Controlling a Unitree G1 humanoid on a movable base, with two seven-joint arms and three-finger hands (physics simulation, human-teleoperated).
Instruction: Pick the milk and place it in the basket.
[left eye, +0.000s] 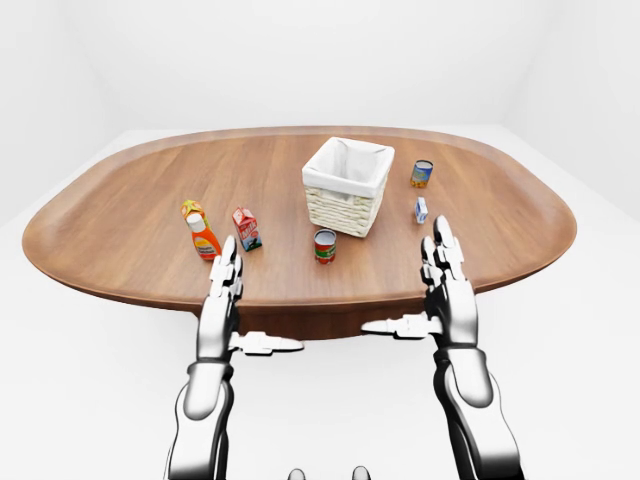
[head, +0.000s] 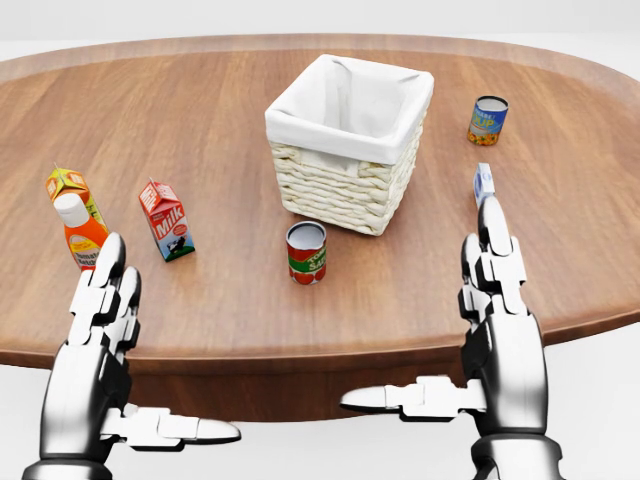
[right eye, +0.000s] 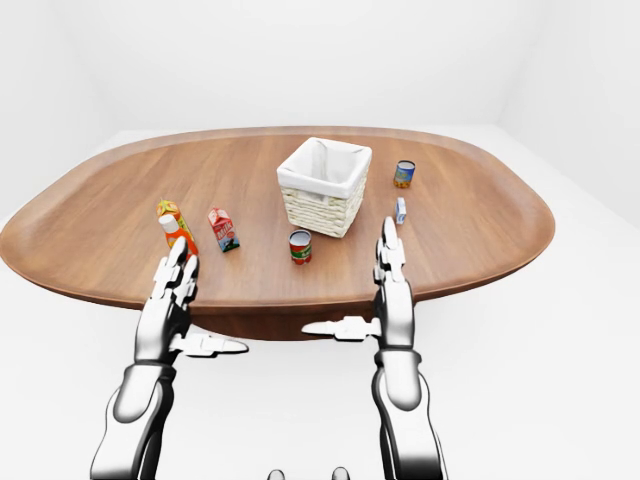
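Observation:
The milk (head: 167, 220) is a small red carton marked "Milk", upright on the left part of the brown table (head: 240, 300) in the head view. The basket (head: 350, 140) is pale wicker with a white cloth lining and stands at the table's middle, to the right of the milk. My left hand (head: 130, 350) is open, fingers stretched, at the table's near edge, below and left of the milk and apart from it. My right hand (head: 450, 320) is open and empty at the near edge, below and right of the basket.
An orange sauce bottle (head: 80, 235) and an orange juice carton (head: 65, 185) stand left of the milk. A red can (head: 306, 252) stands just below the basket. A blue-and-yellow can (head: 487, 120) and a small blue-and-white carton (head: 483, 183) stand right of the basket.

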